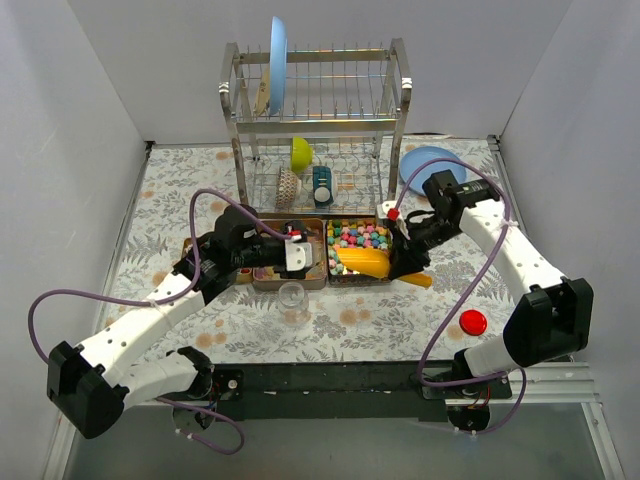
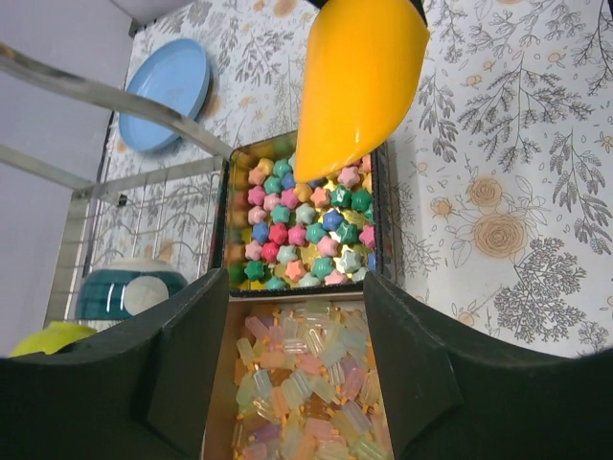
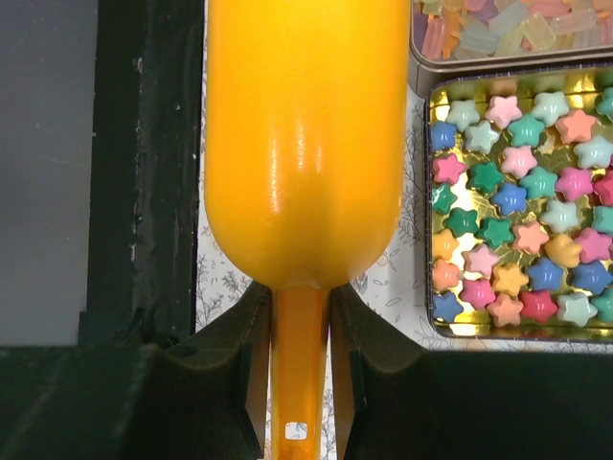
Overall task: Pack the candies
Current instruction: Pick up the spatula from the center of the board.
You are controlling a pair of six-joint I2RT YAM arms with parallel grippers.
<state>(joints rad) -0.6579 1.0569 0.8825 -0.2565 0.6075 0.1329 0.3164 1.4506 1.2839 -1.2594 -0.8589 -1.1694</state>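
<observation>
We saw right pincer (image 3: 300, 355) pinching orange scoop (image 3: 302, 144) by handle; left pincer (image 2: 297, 326) spread over pale candies (image 2: 306, 383), frame bottom.

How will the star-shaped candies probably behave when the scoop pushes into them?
The star candies lie loose and small in the tin, so they probably scatter and slide rather than stay put. Their glossy surfaces suggest they are hard and slippery. The scoop, held by the right pincer, looks rigid.

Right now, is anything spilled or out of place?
No candy is spilled: the star candies and pale translucent candies sit inside their tins. The red lid lies far from the clear container.
</observation>
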